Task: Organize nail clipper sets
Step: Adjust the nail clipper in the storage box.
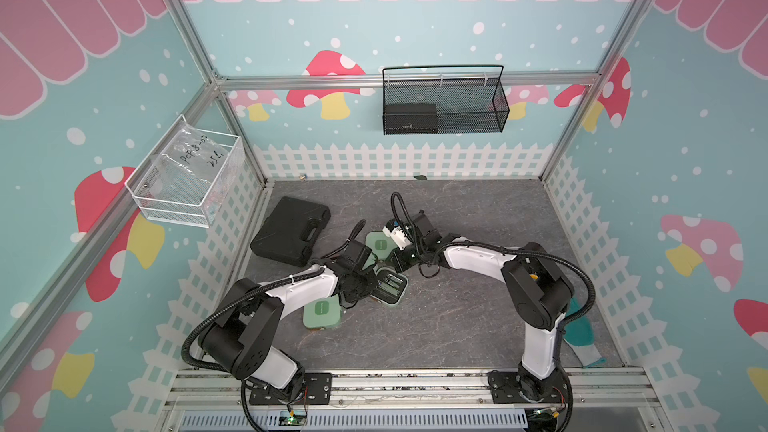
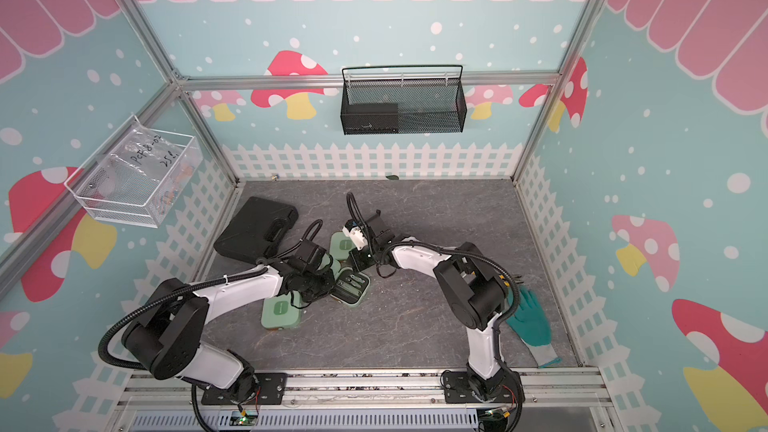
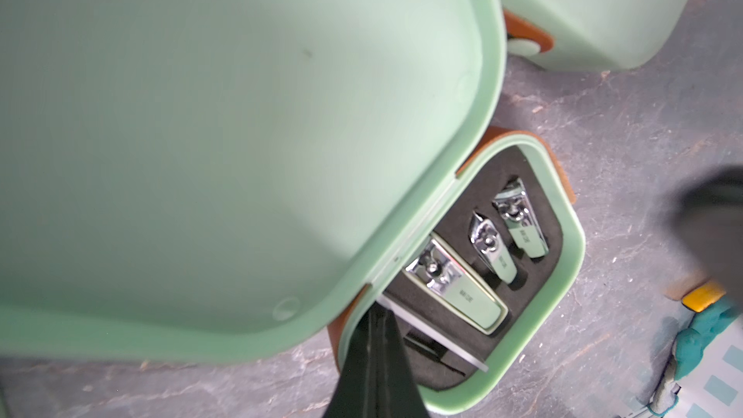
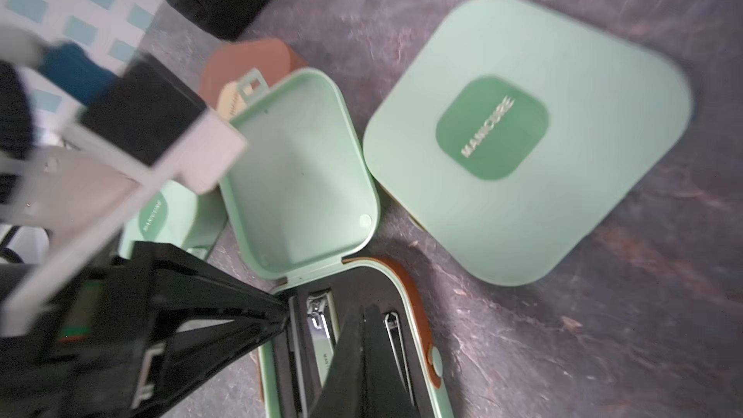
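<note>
**On the grey tabletop: both claws clenched at the open manicure case**

At mid-table, between the two arms, the open mint green case (image 1: pixel 390 286) lies flat with its lid (image 4: pixel 301 170) swung up and tilted back on the hinge. Its black foam insert (image 3: pixel 452 225) holds three silver-and-green clippers in slots: large clipper (image 3: pixel 458 295), medium clipper (image 3: pixel 493 251), small clipper (image 3: pixel 520 221). A flat metal file (image 3: pixel 438 341) sits beside the large clipper.

The left gripper (image 3: pixel 376 315) has its fingers pressed together, with the tip at the hinge-side rim of the base, over the file. Nothing is visible between the fingers. The right gripper (image 4: pixel 365 311) is also clenched. Its tip is down over the insert, between a clipper and a slim silver tool (image 4: pixel 396 335). This view is blurry, so I cannot tell if the tip touches the foam.

The labelled mint case (image 4: pixel 522 134) is closed, reads "MANICURE", and sits just beside the open lid. The second closed mint case (image 1: pixel 322 312) is on the near side, next to the left forearm. The brown case (image 4: pixel 257 58) sits behind the raised lid and is mostly hidden.

The black carry case (image 1: pixel 291 230) is at far left. A teal glove (image 2: pixel 532 317) lies to the right of the right arm.
</note>
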{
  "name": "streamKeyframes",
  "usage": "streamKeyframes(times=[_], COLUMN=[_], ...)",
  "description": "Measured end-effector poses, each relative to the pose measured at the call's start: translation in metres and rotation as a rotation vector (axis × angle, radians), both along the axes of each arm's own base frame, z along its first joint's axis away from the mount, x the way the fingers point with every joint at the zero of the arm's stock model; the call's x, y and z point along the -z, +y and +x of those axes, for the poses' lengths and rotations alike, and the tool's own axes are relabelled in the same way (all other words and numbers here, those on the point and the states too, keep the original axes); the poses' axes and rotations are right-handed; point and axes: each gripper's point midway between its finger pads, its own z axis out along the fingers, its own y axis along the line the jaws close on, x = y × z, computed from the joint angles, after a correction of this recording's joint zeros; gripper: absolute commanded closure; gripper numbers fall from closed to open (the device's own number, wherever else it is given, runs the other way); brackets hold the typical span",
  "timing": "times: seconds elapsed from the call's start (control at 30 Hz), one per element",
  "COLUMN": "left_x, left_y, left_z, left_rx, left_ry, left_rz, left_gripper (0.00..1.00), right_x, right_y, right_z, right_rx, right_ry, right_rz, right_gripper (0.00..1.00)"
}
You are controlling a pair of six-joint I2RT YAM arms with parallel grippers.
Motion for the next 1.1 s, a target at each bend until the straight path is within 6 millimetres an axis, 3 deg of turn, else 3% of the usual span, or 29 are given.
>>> streamKeyframes(times=[0.1, 0.2, 0.4, 0.87, 1.1], left_x=[0.000, 0.000, 0.000, 0.001, 0.001], left_y=[0.000, 0.000, 0.000, 0.000, -0.001], left_z=[0.000, 0.000, 0.000, 0.000, 0.000], left_rx=[0.000, 0.000, 0.000, 0.001, 0.002], left_ry=[0.000, 0.000, 0.001, 0.005, 0.008], left_rz=[0.000, 0.001, 0.000, -0.001, -0.002], left_gripper=[1.00, 1.00, 1.00, 1.00, 1.00], right_x=[-0.024, -0.026, -0.001, 0.063, 0.065], right_y=[0.001, -0.001, -0.009, -0.017, -0.017], right_z=[0.001, -0.001, -0.011, -0.028, -0.027], right_rx=[-0.013, -0.032, -0.095, -0.196, -0.199], right_ry=[-0.047, -0.061, -0.052, -0.012, -0.027], right_rz=[0.017, 0.004, -0.089, -0.255, -0.273], right_gripper=[0.88, 0.84, 0.79, 0.79, 0.78])
